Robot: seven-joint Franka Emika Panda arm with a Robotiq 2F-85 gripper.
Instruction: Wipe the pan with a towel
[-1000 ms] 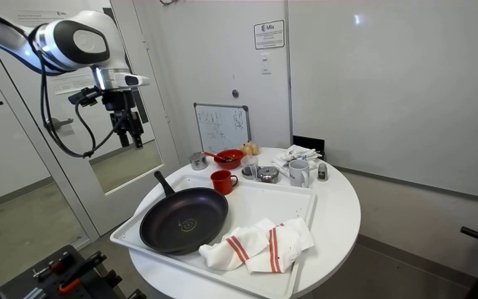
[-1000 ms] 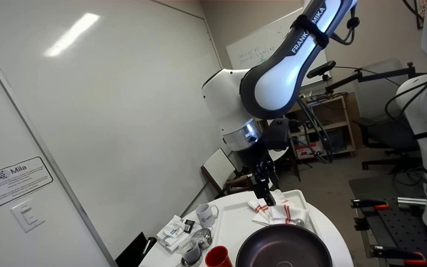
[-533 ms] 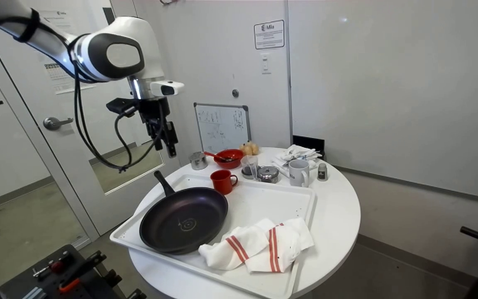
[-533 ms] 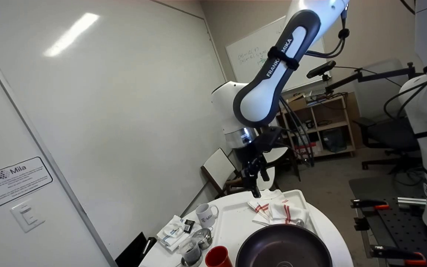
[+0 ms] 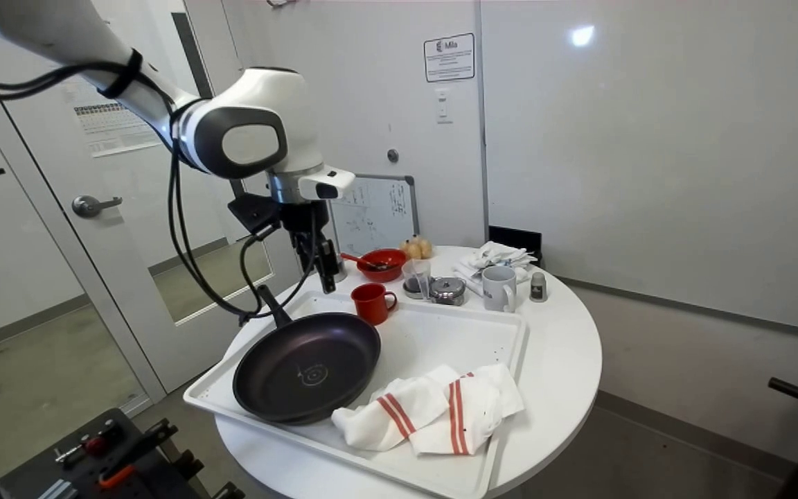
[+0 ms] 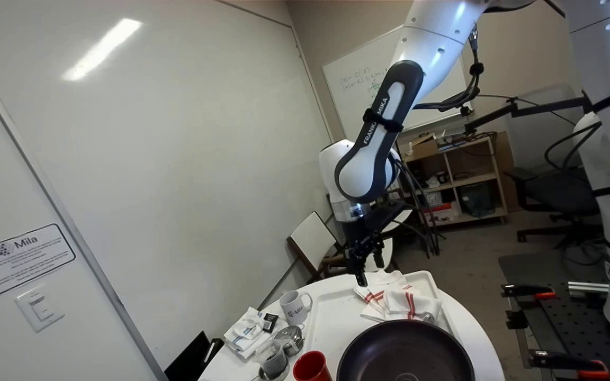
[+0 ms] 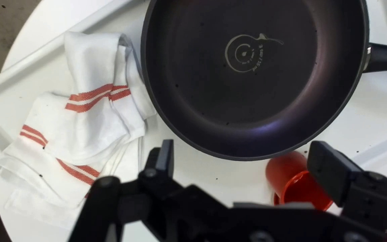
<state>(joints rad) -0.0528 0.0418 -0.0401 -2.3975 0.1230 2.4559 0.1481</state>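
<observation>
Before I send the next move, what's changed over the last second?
The gripper has swung rightward and down in an exterior view, closer to the red mug. Nothing was grasped or let go: it is open and empty. The mug, black frying pan, red-striped white towel and white tray stayed put.

"Mila" on wall sign (image 6: 21,259) and mug (image 6: 292,304), "FRANK…MIKA" on arm (image 6: 373,153), "15 ml" inside pan (image 7: 254,90)

— What colour is the arm (image 6: 359,175)?
— White, rounded, with dark grey panels (image 6: 410,73) and a silver collar (image 6: 351,210).
— Markings?
— "FRANK" and "MIKA" lettering (image 6: 369,132) either side of a black strap (image 6: 383,121). Black cables (image 5: 174,156), black gripper (image 7: 242,148).
</observation>
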